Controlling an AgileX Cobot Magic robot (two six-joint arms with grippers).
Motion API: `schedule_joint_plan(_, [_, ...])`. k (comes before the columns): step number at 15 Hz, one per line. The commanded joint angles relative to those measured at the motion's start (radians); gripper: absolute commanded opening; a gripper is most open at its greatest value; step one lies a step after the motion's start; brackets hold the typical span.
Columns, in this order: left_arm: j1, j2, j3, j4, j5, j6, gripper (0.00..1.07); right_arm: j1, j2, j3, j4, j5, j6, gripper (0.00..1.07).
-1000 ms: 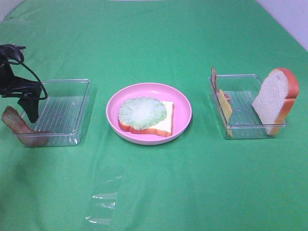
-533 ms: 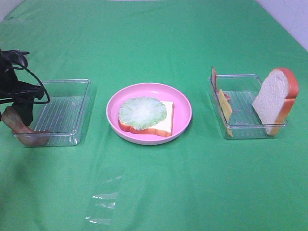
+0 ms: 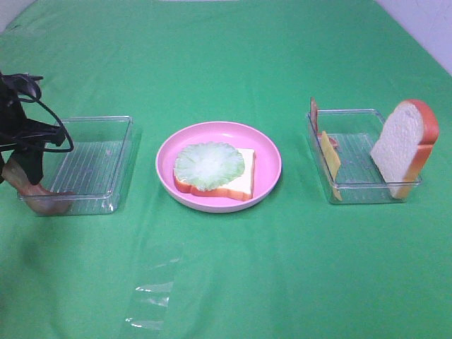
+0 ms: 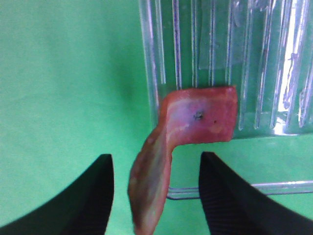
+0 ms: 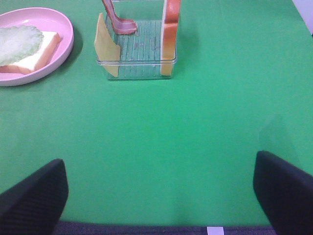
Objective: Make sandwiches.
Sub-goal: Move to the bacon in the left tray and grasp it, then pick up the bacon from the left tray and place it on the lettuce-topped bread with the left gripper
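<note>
1. Since a second ago the left gripper (image 4: 155,159) is staying in place and its fingers are narrowing around the bacon (image 4: 195,115), with a gap on each side, not gripping yet.
2. The right gripper (image 5: 159,196) is hanging wide open over the cloth (image 5: 195,122), holding nothing.
3. The bacon is hanging bent over the left tray's (image 3: 106,120) outer wall.
4. Lettuce (image 3: 209,166) is lying on bread (image 3: 246,180) on the plate (image 3: 270,157).
5. Cheese (image 3: 330,161) and an upright slice (image 3: 402,145) are leaning in the right tray (image 3: 349,111).

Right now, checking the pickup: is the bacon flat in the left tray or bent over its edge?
Bent over the edge: the bacon has one end inside the tray, the other outside.
</note>
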Motion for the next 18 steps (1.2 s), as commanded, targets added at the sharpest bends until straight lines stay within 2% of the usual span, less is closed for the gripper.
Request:
schedule_joint_plan(1, [-0.002, 0.002, 0.008, -0.011, -0.004, -0.014, 0.25, -0.005, -0.025, 0.002, 0.003, -0.005, 0.000, 0.99])
schedule_joint_plan(3, [-0.003, 0.002, 0.008, -0.011, -0.004, -0.031, 0.00, -0.005, -0.025, 0.002, 0.003, -0.005, 0.000, 0.99])
schedule_joint_plan(8, [-0.006, -0.009, -0.006, -0.021, 0.036, -0.029, 0.00, -0.005, -0.025, 0.002, 0.003, -0.005, 0.000, 0.99])
schedule_joint_plan(10, [-0.026, -0.065, -0.040, -0.051, 0.076, 0.006, 0.00, -0.005, -0.025, 0.002, 0.004, -0.005, 0.000, 0.99])
schedule_joint_plan(14, [-0.098, -0.162, -0.205, -0.218, 0.137, 0.064, 0.00, -0.005, -0.025, 0.002, 0.004, -0.005, 0.000, 0.99])
schedule_joint_plan(16, [-0.135, -0.156, -0.304, -0.356, 0.111, 0.133, 0.00, -0.005, -0.025, 0.002, 0.004, -0.005, 0.000, 0.99])
schedule_joint_plan(17, [-0.141, -0.152, -0.318, -0.386, 0.095, 0.149, 0.00, -0.005, -0.025, 0.002, 0.004, -0.005, 0.000, 0.99])
schedule_joint_plan(18, [-0.159, -0.135, -0.354, -0.455, 0.079, 0.182, 0.00, -0.005, -0.025, 0.002, 0.004, -0.005, 0.000, 0.99])
